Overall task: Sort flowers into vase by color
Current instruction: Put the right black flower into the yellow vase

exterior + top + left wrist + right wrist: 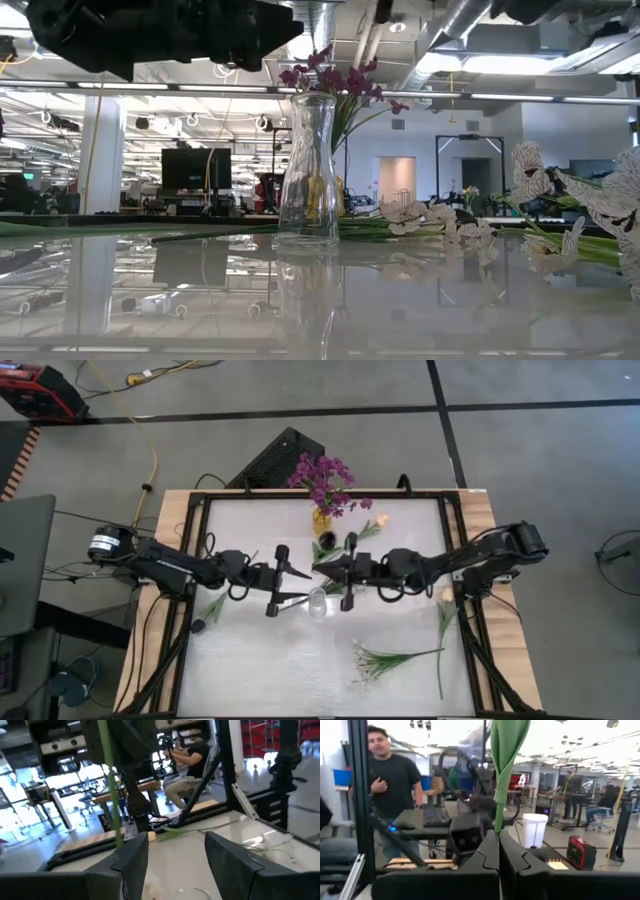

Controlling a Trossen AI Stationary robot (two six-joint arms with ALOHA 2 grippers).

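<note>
My right gripper is over the table's middle, shut on a green-stemmed flower with a dark bud. My left gripper faces it from the left, open, and a green stem runs past one of its fingers. A clear glass vase stands on the table between the grippers. Behind it, purple sprays stand in a yellow vase. White sprays and a peach tulip lie flat at the near right. My right gripper pinches the flower's green stem, where a leaf wraps it, between its two shut fingers. The fingers come level from the table's right and lie across the stem. The flower is lifted clear and stands up above the fingers. Whether my left gripper touches the stem I cannot tell.
The held flower's dark bud shows by the yellow vase. Another stemmed flower lies near the left rail. A dark frame borders the table. People show beyond the table, one standing, one seated.
</note>
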